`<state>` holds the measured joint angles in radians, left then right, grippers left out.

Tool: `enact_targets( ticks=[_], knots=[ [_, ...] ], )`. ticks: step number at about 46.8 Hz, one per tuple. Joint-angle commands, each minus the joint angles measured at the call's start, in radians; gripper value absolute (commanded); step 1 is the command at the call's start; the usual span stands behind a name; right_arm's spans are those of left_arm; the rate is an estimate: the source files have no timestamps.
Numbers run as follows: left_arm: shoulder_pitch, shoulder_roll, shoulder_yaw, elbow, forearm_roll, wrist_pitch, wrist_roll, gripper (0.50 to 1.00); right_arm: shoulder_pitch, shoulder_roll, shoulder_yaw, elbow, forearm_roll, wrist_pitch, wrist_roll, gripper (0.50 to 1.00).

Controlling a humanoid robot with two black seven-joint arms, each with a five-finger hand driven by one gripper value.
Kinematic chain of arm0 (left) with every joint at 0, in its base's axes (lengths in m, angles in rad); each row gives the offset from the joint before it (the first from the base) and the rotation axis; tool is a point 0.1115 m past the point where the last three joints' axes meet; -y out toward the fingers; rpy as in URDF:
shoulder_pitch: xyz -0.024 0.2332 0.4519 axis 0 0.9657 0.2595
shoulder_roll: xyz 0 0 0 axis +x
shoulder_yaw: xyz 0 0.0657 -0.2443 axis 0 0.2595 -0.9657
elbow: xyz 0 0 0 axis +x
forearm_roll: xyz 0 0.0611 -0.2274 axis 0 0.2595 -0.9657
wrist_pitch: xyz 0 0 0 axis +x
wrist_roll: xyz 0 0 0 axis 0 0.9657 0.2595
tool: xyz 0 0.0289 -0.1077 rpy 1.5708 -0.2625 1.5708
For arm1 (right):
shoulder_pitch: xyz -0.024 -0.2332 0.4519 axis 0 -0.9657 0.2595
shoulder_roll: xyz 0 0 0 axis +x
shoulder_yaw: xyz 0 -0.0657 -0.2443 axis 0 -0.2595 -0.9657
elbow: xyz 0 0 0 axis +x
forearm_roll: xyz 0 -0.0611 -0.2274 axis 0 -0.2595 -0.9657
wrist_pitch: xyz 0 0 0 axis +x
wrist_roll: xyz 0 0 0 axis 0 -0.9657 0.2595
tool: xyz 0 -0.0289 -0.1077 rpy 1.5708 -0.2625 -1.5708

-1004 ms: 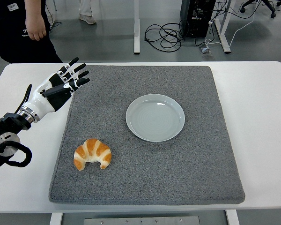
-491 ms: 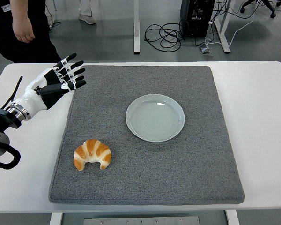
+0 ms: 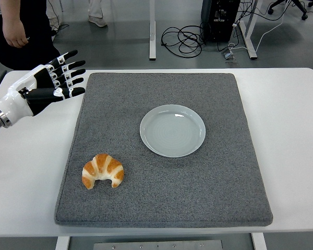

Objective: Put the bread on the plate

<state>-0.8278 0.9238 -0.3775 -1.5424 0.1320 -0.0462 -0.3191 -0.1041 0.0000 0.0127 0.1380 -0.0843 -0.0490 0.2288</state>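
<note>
White table [image 3: 297, 130] fills most of the frame. Grey felt mat [image 3: 224, 187] covers its centre. Pale grey-blue plate [image 3: 172, 130] sits on the mat just right of centre, bare. Left hand [image 3: 44, 83] hangs at upper left of the frame, over bare table beside the mat's left edge; fingers [image 3: 68, 73] straight and spread, pointing right, holding nothing. Right arm not in view. Croissant [image 3: 103, 171] lies at lower left of the mat, near its left border, horns pointing down toward the near edge, well apart from both plate and hand. A person [image 3: 18, 31] in dark clothing stands at the top left corner, behind the table.

Task not started, by my reading: bread untouched, plate empty.

Risks from here: the croissant is curved and flaky, so a hard pinch could crush or tear it, while a light one across a tapered horn may let it slip out in transit. A low carry could clip the plate rim and shove the plate.
</note>
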Motion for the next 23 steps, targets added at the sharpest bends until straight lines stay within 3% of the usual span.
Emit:
enact_targets(
  ticks=[1, 9, 17, 23],
  knots=[
    [-0.017, 0.035, 0.008, -0.031, 0.000, 0.000, 0.002, 0.963, 0.000, 0.000, 0.001, 0.000, 0.000, 0.000, 0.000, 1.000],
    [-0.109, 0.115, 0.075, -0.065, 0.023, -0.004, 0.029, 0.963, 0.000, 0.000, 0.001, 0.000, 0.000, 0.000, 0.000, 1.000],
    [-0.238, 0.162, 0.176, -0.097, 0.194, -0.004, 0.031, 0.957, 0.000, 0.000, 0.000, 0.000, 0.000, 0.000, 0.000, 1.000],
    [-0.269, 0.173, 0.184, -0.108, 0.323, -0.006, 0.031, 0.952, 0.000, 0.000, 0.001, 0.000, 0.000, 0.000, 0.000, 1.000]
  ],
)
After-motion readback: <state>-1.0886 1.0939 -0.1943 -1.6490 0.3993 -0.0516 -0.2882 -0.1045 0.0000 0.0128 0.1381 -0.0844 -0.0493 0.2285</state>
